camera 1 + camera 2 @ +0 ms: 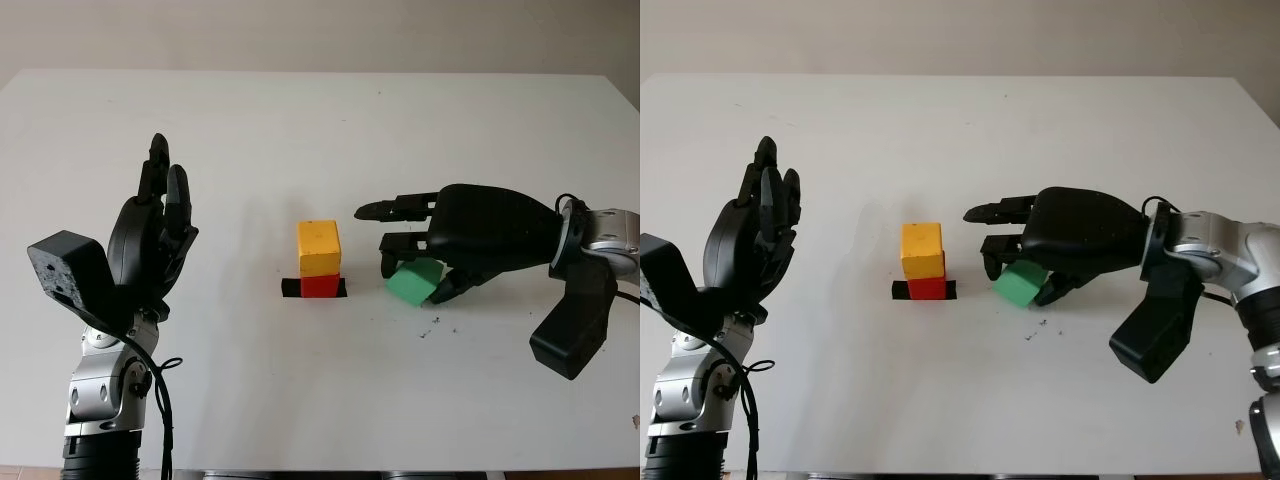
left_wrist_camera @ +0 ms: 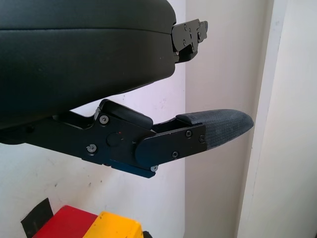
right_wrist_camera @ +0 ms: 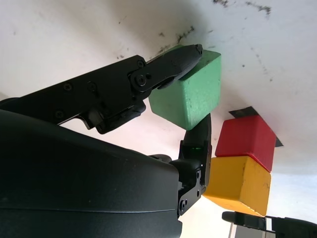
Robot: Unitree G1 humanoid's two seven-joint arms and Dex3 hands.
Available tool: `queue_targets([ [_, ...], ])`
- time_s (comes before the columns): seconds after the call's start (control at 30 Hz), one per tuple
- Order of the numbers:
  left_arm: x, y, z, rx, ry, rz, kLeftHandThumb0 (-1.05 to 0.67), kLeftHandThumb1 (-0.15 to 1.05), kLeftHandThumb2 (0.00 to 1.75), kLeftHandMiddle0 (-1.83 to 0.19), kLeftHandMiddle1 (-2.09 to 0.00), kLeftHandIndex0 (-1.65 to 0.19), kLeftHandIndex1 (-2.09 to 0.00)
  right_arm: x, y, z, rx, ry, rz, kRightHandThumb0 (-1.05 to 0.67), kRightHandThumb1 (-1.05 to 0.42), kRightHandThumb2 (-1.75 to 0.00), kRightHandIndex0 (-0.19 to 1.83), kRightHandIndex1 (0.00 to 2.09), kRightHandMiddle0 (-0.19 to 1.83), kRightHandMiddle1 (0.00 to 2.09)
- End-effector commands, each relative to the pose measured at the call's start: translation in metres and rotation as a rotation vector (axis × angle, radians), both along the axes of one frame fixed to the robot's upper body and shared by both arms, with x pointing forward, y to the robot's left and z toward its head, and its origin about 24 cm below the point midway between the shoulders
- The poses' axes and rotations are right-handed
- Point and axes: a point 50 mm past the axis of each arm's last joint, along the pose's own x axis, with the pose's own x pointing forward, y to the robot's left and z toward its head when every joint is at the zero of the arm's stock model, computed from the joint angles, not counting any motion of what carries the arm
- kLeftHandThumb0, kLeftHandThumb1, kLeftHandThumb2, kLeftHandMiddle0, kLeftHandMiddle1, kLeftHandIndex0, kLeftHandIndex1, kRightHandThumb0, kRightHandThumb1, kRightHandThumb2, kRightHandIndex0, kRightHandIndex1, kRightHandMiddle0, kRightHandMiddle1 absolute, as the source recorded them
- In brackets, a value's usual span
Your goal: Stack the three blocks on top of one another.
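Green and tilted on one edge, the third block (image 1: pixel 414 283) sits pinched in the right hand (image 1: pixel 470 235), one finger (image 3: pixel 173 62) pressed on its upper corner and another against the opposite face; whether its low corner touches the white table (image 1: pixel 320 150) or hangs just above cannot be told. It lies just to the right of the two-block stack, where the yellow block (image 1: pixel 319 247) rests squarely on the red block (image 1: pixel 320 286), which stands on a strip of black tape (image 1: pixel 291 289).

Judging by its matte, slightly rounded look, the green cube is probably foam or light painted wood: light, fairly stiff, not fragile, with enough surface grip for a pinch. Opposite flat faces are the best place to hold it; the present corner-biased grip may let it rotate, so levelling it before placing on the yellow top seems wise.

Left hand (image 1: pixel 150 240) is open, raised upright well left of the stack.
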Motion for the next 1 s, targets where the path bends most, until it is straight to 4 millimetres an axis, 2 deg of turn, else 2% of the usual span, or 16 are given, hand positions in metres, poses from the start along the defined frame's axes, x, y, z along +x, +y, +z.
queue_targets([
  [0.0, -0.001, 0.002, 0.001, 0.002, -0.009, 0.005, -0.75, 1.05, 0.64, 0.19, 0.0, 0.19, 0.0, 0.003, 0.001, 0.012, 0.005, -0.054, 0.002, -0.39, -0.95, -0.05, 0.29, 0.08, 0.34, 1.42],
  [0.13, -0.002, 0.002, 0.001, 0.001, -0.008, 0.008, -0.75, 1.05, 0.64, 0.19, 0.0, 0.19, 0.0, 0.007, 0.002, 0.025, 0.016, -0.129, 0.007, -0.35, -0.95, -0.05, 0.28, 0.07, 0.35, 1.46],
  [0.2, -0.001, 0.002, 0.001, -0.002, -0.008, 0.01, -0.75, 1.05, 0.63, 0.19, 0.0, 0.19, 0.0, 0.01, 0.002, 0.038, 0.031, -0.188, -0.005, -0.36, -0.95, -0.05, 0.28, 0.06, 0.33, 1.45],
  [0.3, -0.001, 0.002, 0.001, 0.002, -0.009, 0.004, -0.74, 1.05, 0.64, 0.19, 0.0, 0.19, 0.0, 0.013, 0.005, 0.054, 0.126, -0.25, -0.031, -0.39, -0.96, -0.06, 0.3, 0.07, 0.34, 1.39],
  [0.43, -0.001, 0.001, 0.001, 0.003, -0.008, 0.003, -0.75, 1.05, 0.64, 0.19, 0.0, 0.19, 0.0, 0.017, 0.007, 0.066, 0.226, -0.283, -0.076, -0.42, -0.98, -0.06, 0.35, 0.09, 0.38, 1.38],
  [0.67, -0.001, 0.002, 0.001, 0.002, -0.007, 0.006, -0.75, 1.05, 0.64, 0.19, 0.0, 0.19, 0.0, 0.016, 0.012, 0.081, 0.389, -0.301, -0.114, -0.41, -0.91, -0.05, 0.44, 0.1, 0.51, 1.26],
  [0.77, -0.001, 0.002, 0.001, 0.002, -0.008, 0.004, -0.75, 1.05, 0.64, 0.19, 0.0, 0.19, 0.0, 0.017, 0.016, 0.09, 0.528, -0.22, -0.153, -0.4, -0.91, -0.05, 0.44, 0.09, 0.48, 1.32],
  [0.87, -0.001, 0.002, 0.0, 0.007, -0.009, 0.005, -0.75, 1.05, 0.64, 0.19, 0.0, 0.19, 0.0, 0.019, 0.021, 0.103, 0.644, -0.066, -0.213, -0.39, -0.91, -0.05, 0.41, 0.07, 0.42, 1.44],
  [0.97, -0.001, 0.002, 0.0, 0.009, -0.01, 0.002, -0.74, 1.05, 0.65, 0.19, 0.0, 0.19, 0.0, 0.021, 0.026, 0.121, 0.706, 0.101, -0.268, -0.39, -0.9, -0.05, 0.39, 0.06, 0.41, 1.47],
])
